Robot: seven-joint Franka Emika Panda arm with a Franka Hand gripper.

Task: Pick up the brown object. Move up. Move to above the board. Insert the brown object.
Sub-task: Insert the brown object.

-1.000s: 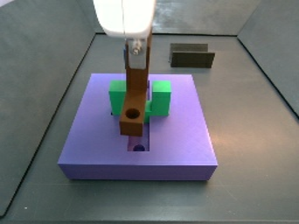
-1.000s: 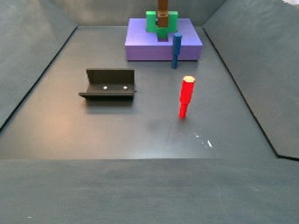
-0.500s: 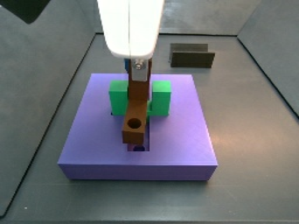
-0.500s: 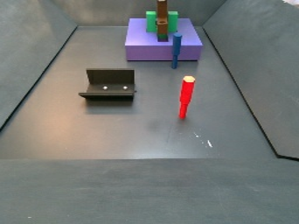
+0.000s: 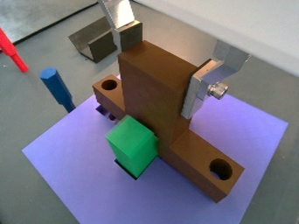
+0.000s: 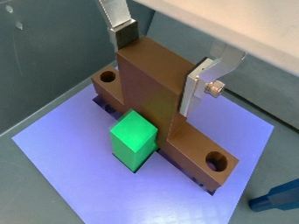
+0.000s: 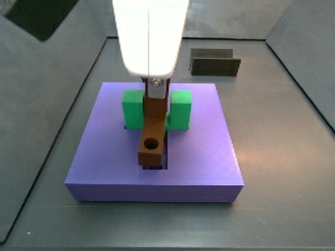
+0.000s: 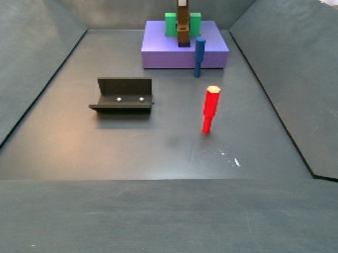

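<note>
A dark grey floor with low grey walls surrounds the purple board point(image 7: 197, 157), which sits toward one end of the enclosure in a side view point(image 8: 165, 54). The gripper point(image 7: 156, 86) hangs over the middle of the board, its silver fingers point(image 5: 208, 85) clamped on the brown piece point(image 7: 153, 127), one plate on either flat face of the piece. In both wrist views the piece point(image 6: 158, 83) is gripped by the upright block at its middle. In a side view the piece is upright, its flat crossbar running along the board's central groove point(image 7: 157, 165): the gripped part is up by the green block point(image 7: 179, 110), and a crossbar end with a round hole is down low at the groove, pointing toward the board's near edge. Whether that end touches the groove cannot be told. The crossbar passes through the gap of the green block point(image 5: 132, 146). A blue peg point(image 8: 200, 57) stands just beside the board, a red peg point(image 8: 209, 109) stands well apart on the open floor, and a dark fixture point(image 8: 123, 95) sits off to the side.
</note>
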